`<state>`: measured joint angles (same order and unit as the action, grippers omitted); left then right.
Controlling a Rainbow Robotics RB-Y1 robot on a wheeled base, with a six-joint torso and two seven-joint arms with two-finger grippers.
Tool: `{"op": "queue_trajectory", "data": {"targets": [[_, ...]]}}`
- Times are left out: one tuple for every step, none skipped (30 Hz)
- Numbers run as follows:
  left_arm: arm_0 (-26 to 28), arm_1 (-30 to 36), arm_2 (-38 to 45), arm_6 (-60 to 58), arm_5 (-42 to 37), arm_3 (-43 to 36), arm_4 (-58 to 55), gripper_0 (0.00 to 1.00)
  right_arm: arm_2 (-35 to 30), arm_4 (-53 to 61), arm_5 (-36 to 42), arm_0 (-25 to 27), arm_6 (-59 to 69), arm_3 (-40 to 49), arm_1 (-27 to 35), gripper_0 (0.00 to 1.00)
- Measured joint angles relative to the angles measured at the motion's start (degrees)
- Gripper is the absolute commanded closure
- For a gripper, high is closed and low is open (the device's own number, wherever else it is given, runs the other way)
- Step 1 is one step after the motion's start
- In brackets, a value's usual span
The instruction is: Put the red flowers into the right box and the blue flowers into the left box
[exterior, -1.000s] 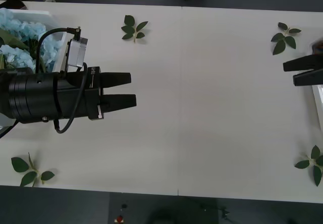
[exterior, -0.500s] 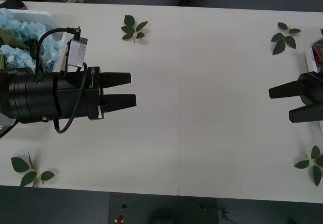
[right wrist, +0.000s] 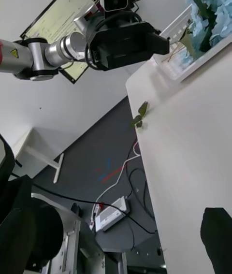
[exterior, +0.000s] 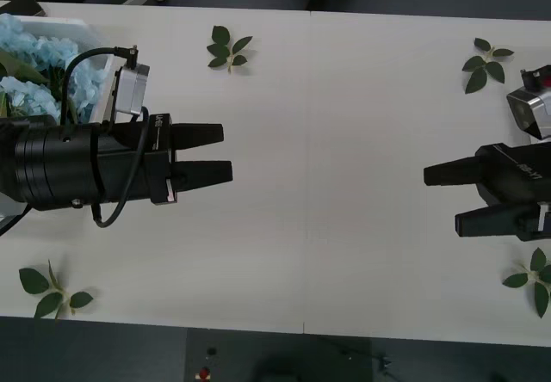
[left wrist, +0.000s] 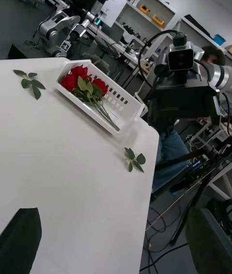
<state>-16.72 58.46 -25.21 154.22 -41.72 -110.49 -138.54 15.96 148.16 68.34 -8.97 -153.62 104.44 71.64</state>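
The blue flowers (exterior: pixel 33 65) lie in the left box (exterior: pixel 76 25) at the table's far left corner; they also appear as the blue flowers (right wrist: pixel 211 6) in the left box (right wrist: pixel 189 65). The red flowers (left wrist: pixel 81 82) lie in the right box (left wrist: pixel 117 103) at the table's right end. My left gripper (exterior: pixel 225 152) hovers open over the left half of the table, holding nothing. High over the right side, my right gripper (exterior: pixel 442 200) is open and holds nothing. Both point toward the table's middle.
Green leaf sprigs lie at the back left (exterior: pixel 228 48), the back right (exterior: pixel 485 64), the front left (exterior: pixel 52 287) and the front right (exterior: pixel 534 279). The table's front edge (exterior: pixel 301 320) is close. Shelves and another robot stand in the room behind.
My right gripper has come in from the right edge toward the table's middle. The left arm has not moved.
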Motion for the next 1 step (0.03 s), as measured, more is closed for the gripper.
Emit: {"op": "queue_trajectory", "data": {"targets": [[0.0, 0.0, 0.0, 0.0, 0.0, 0.0, 0.0, 0.14, -0.6, 0.0, -1.2, 1.1, 0.0, 1.3, -0.4, 0.00]]}}
